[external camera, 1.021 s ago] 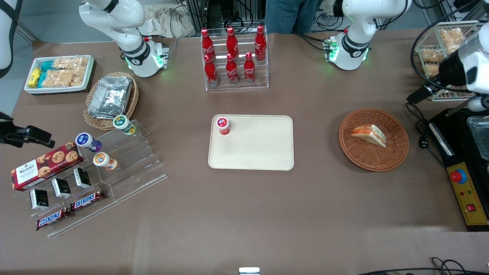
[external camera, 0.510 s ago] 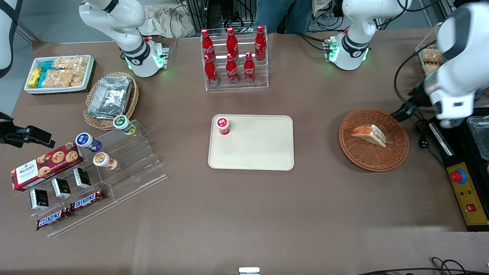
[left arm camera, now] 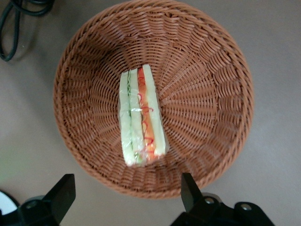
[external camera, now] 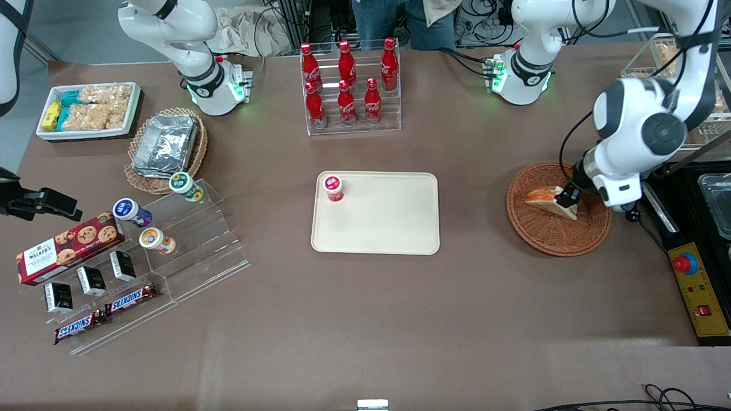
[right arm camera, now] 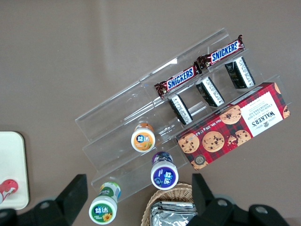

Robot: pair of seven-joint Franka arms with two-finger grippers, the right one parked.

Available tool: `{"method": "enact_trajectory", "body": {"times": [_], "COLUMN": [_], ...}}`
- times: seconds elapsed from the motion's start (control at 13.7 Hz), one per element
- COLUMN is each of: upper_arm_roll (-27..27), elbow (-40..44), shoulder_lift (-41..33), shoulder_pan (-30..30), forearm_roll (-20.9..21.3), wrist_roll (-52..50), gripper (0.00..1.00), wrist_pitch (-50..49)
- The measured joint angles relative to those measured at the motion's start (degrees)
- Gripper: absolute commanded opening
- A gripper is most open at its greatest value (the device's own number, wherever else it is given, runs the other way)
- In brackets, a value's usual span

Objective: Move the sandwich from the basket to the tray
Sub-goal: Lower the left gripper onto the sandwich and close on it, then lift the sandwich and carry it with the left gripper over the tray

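Sandwich (left arm camera: 142, 117) is sitting in the basket (left arm camera: 221, 84) right under my jaws (left arm camera: 128, 193), which are spread wide apart with nothing in them yet. I'd say the trick now is dropping straight down so one finger lands on each bread face, then squeezing gently since it looks soft and wrapped. Lift clear of the wicker rim before swinging toward the tray (external camera: 388, 228), well off to the side on the tabletop.

"WALKER'S" stands on the red tartan cookie box (right arm camera: 235, 126) near the table's edge (parked arm's end), "SNICKERS" on two bars (right arm camera: 181, 81) beside it; the red bottles (external camera: 346, 80) carry Coca-Cola script.
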Motion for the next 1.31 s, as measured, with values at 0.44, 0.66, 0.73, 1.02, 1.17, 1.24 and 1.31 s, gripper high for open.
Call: {"method": "enact_trajectory", "body": {"times": [0.44, 0.66, 0.73, 1.02, 1.17, 1.24, 1.31], "upper_arm_roll": [0.0, 0.3, 0.7, 1.5, 0.6, -1.1, -3.4], "elbow": [-7.8, -9.9, -9.8, -8.7, -7.3, -6.3, -4.9], "shoulder_lift": [4.2, 5.9, 6.3, 5.8, 2.9, 0.4, -2.0], "shoulder_pan": [0.0, 0.0, 0.0, 0.0, -0.1, -0.2, -0.3], "forearm_roll": [0.3, 0.3, 0.3, 1.0, 2.3, 2.4, 2.4], "wrist_roll": [-1.3, -2.2, -3.0, -3.5, -3.4, -3.4, -3.4], "gripper": [0.94, 0.0, 0.0, 0.0, 0.0, 0.0, 0.0], "wrist_pitch": [14.9, 18.2, 18.5, 19.6, 19.4, 17.6, 14.1]}}
